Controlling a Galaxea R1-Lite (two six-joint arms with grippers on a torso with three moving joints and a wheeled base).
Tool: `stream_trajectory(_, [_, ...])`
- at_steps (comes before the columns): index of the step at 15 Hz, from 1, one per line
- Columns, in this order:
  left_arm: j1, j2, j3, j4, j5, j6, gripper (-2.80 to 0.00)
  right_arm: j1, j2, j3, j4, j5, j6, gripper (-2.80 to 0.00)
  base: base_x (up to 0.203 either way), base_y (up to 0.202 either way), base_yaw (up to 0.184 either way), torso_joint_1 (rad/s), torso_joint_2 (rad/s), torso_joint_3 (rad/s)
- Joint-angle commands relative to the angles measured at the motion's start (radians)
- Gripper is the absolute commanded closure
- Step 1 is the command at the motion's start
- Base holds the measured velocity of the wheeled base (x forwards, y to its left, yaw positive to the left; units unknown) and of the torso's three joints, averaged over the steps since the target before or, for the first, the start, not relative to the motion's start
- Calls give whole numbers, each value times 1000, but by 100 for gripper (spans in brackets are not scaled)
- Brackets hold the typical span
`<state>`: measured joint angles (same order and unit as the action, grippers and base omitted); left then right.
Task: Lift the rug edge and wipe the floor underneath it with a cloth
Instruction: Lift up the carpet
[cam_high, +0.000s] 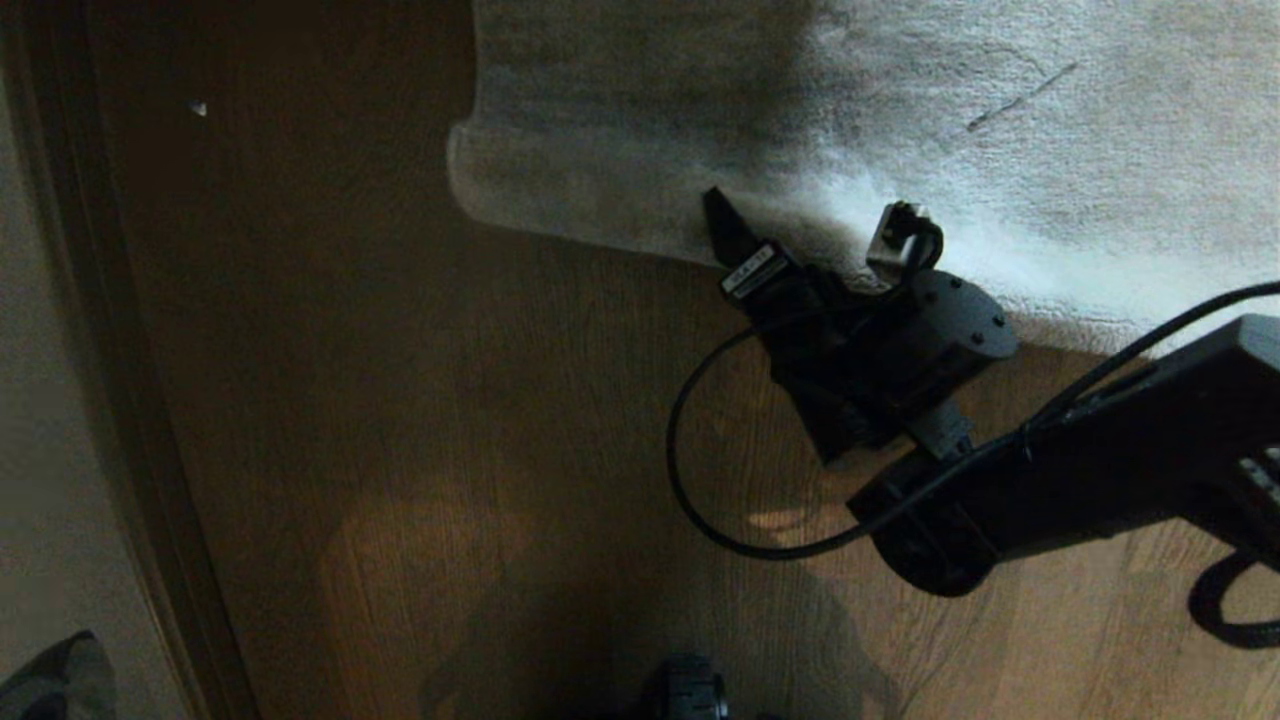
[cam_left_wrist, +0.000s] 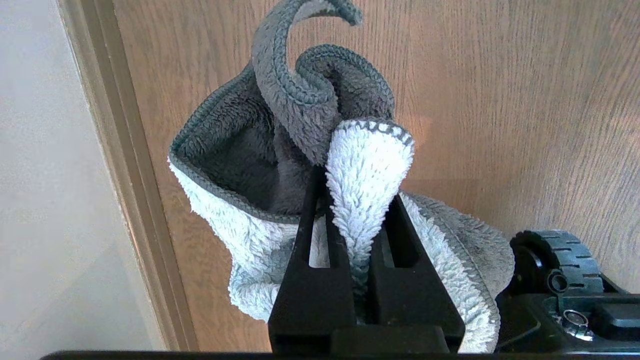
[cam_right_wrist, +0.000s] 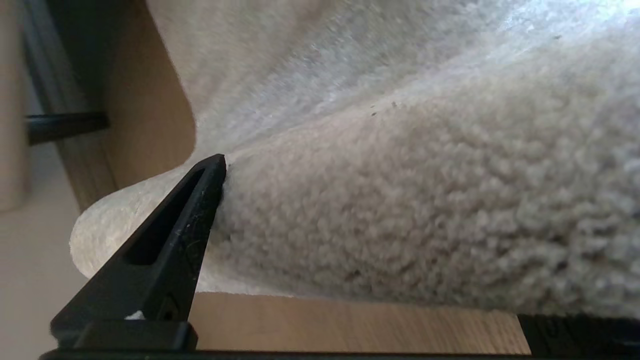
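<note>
Two grippers: right gripper (cam_high: 815, 225) spread wide at the rug edge (cam_high: 600, 235), one finger (cam_right_wrist: 170, 240) pressing the pile, its mate hidden. Rug corner sits at 10 o'clock from it, floor (cam_high: 450, 400) at 6 o'clock. Left gripper (cam_left_wrist: 357, 210) pinches a grey cloth (cam_left_wrist: 280, 145) over floor beside a baseboard (cam_left_wrist: 130, 165), robot wheel (cam_left_wrist: 560, 260) at 4 o'clock.

Showing matt brown wood grain across the floor (cam_high: 420, 420). Looking nubbly and short-piled along the rug edge (cam_right_wrist: 380, 220); looking fluffy, plush terry on the cloth (cam_left_wrist: 365, 165).
</note>
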<state>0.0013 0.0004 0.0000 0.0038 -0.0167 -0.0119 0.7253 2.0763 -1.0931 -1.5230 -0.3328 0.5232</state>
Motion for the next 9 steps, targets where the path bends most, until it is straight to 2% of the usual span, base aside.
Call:
stream_trajectory(1, [0, 0, 0, 0, 0, 0, 0, 6, -29, 35, -26, -2, 1, -280, 0, 0, 0, 0, 0, 0])
stream_trajectory(3, [0, 0, 0, -1, 0, 0, 0, 5, -37, 57, -28, -7, -4, -280, 0, 0, 0, 0, 0, 0])
stream_trajectory(6, [0, 0, 0, -1, 0, 0, 0, 3, -50, 97, -36, -18, -59, -280, 0, 0, 0, 0, 0, 0])
stream_trajectory(9, [0, 0, 0, 1, 0, 0, 0, 6, -60, 133, -45, -76, -121, -280, 0, 0, 0, 0, 0, 0])
